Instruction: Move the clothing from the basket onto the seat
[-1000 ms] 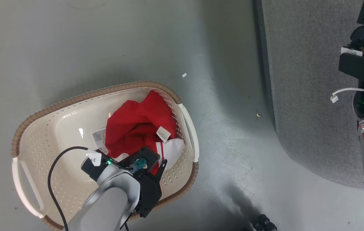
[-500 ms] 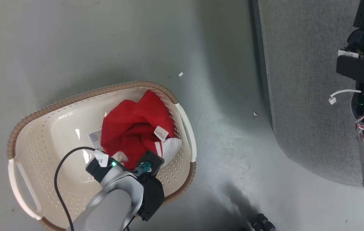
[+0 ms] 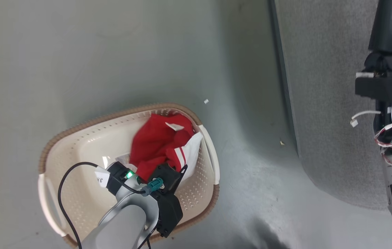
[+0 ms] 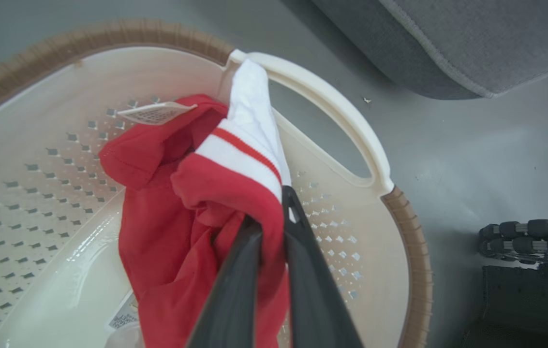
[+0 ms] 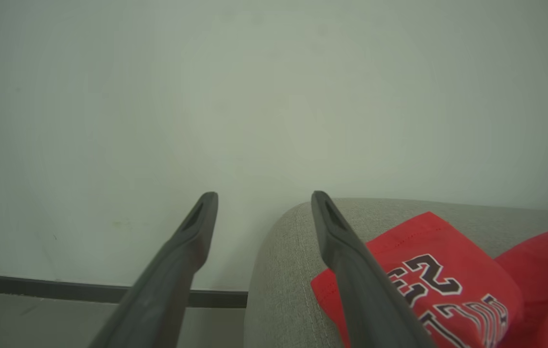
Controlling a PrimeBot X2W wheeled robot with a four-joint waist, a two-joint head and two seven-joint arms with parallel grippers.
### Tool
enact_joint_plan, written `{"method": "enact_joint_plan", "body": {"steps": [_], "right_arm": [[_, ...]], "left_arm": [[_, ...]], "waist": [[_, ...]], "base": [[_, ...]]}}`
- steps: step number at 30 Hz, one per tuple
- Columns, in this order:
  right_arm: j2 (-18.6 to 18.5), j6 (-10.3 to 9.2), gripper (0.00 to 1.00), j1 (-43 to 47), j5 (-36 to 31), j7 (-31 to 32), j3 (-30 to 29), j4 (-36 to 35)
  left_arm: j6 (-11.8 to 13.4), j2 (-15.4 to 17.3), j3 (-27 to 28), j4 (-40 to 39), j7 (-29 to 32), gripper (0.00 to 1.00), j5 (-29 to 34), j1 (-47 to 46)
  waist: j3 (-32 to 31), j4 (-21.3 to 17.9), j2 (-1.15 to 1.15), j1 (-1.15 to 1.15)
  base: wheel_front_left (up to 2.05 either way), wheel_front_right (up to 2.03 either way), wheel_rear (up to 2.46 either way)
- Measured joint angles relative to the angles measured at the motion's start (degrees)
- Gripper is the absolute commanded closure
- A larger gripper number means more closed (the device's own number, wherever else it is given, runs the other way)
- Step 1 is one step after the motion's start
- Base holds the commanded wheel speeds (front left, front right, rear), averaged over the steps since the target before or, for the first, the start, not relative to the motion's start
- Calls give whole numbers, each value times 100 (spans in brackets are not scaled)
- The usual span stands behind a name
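The step in hand looks like lifting out the last piece. The left gripper is closed on a fold of the red garment close to its white-striped hem. The cloth is bunched inside the basket, its white end draped against the handle on the side nearer the seat. The basket stands on the floor, near the seat but apart from it. The other garment, with printed lettering, already lies on the seat beside the right gripper, whose jaws stand apart and hold nothing, so about half the task seems done. The next move calls for raising the cloth clear of the rim without snagging the handle or dragging the basket, then carrying it over the seat and letting go.
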Motion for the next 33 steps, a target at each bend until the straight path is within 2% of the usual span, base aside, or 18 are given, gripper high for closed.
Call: {"method": "enact_joint_plan", "body": {"steps": [9,19,33], "right_arm": [[-27,33,0,415,-44,1,-13,378],[-11,66,0,891,-80,2,-32,770],[158,91,0,1693,-81,2,1,1295]], "left_arm": [[0,18,54,-134,-280,100,-219,8],[-4,188,211,-493,-388,100,-530,-2],[-5,694,263,-1165,-446,100,-1035,-34]], "waist": [[-543,231,0,0],[-1343,522,0,0],[-2632,851,-1,0]], "base": [[0,0,0],[0,0,0],[0,0,0]]}}
